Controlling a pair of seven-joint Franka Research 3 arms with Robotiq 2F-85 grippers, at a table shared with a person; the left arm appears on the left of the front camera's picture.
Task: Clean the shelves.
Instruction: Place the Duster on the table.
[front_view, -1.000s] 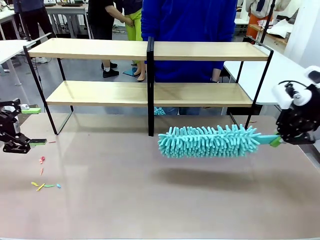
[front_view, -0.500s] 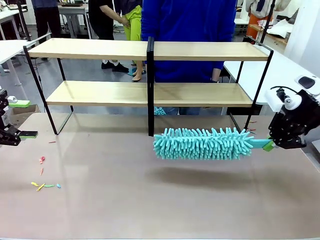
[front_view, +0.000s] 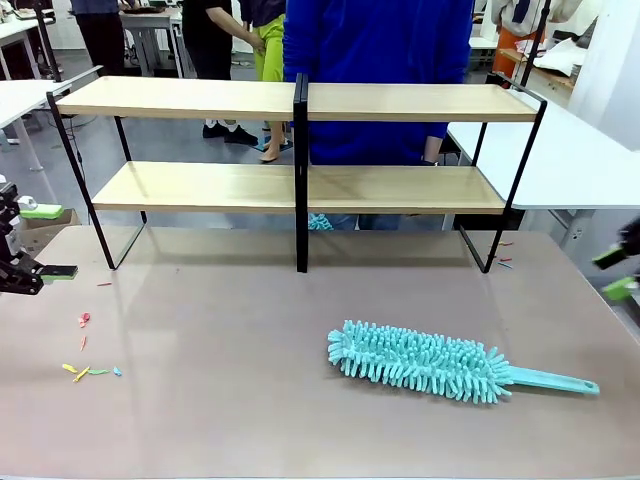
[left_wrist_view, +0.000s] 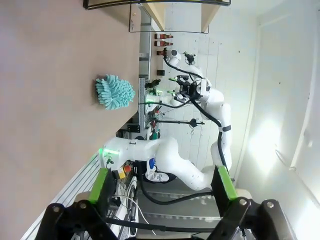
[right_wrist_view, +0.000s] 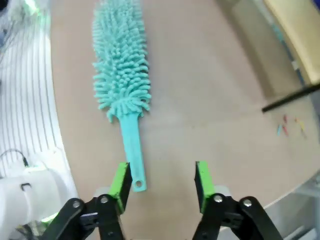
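A teal duster (front_view: 440, 364) is lying flat on the table (front_view: 250, 400), left of the right pincer (front_view: 620, 272); the shelves (front_view: 300, 150) are standing beyond.

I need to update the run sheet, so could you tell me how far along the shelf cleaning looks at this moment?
Looks done: the shelves show bare boards, and the teal duster lies flat on the table.
In hand: nothing. The right gripper is open above the duster's handle end; the left gripper is open at the table's left edge.
Left: small coloured scraps lie on the table; whether more wiping is due can't be judged.
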